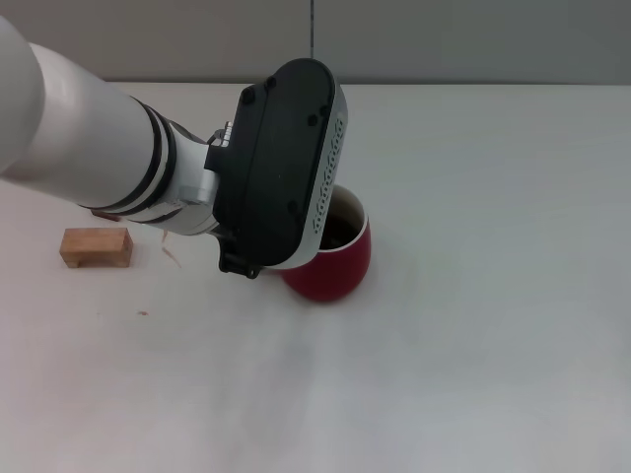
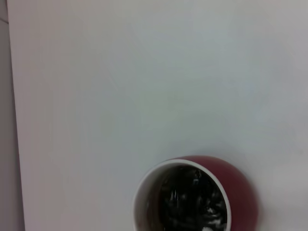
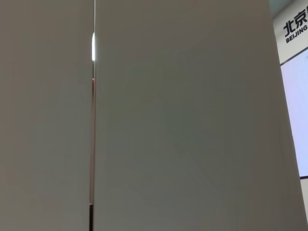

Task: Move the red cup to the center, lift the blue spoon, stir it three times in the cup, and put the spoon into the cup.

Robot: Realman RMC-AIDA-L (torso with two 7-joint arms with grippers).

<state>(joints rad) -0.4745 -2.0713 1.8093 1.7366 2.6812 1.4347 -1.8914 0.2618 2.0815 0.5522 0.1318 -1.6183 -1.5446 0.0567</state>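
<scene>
My left claw (image 1: 258,258) sits low over the table (image 1: 493,374), its black housing covering the cup's near-left side. The fingers are hidden under the housing, so I cannot tell whether they are apart, together or clamped on anything. My right arm is out of the head view; its wrist camera faces a grey panelled wall, with part of a sign at the top right.

The cup (image 1: 333,258) stands upright on the white table, slightly left of the middle of the head view. The left wrist view looks straight down into it (image 2: 192,197): pale rim, dark inside. The handle is not visible. The spoon is not visible in any view.

Handling, as a judgement: the cup is rigid glazed ceramic, fairly heavy, smooth and likely slippery on its rounded wall. It can chip or tip if struck at the rim. The best hold is across the rim and wall, or at the handle once located.

Clearance: open table lies to the right and toward the front. A wooden block (image 1: 96,247) sits well apart on the left. The far table edge lies well behind the cup.
</scene>
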